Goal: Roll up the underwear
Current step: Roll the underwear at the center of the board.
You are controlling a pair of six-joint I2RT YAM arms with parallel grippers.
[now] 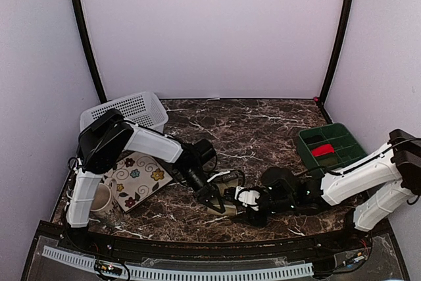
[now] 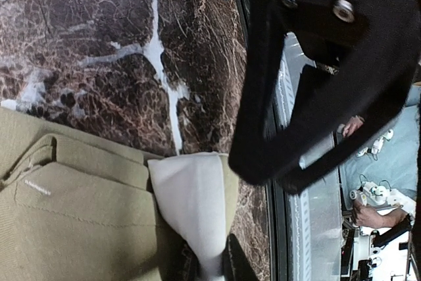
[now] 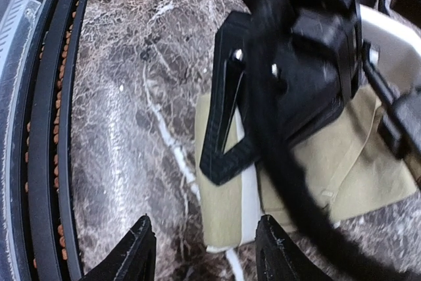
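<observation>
The olive-khaki underwear lies folded on the dark marble table near the front edge, with its white lining turned out. My left gripper is shut on the narrow end of that lining. In the top view the underwear is a small tan patch, mostly hidden under the two grippers that meet over it. My right gripper is open, low over the table at the near edge of the folded underwear. Its one finger is beside the cloth and the other over bare marble. The left gripper rests on the cloth ahead of it.
A white basket stands at the back left. A floral plate and a mug sit by the left arm's base. At the right is a green bin holding a red roll. The table's front rail is close.
</observation>
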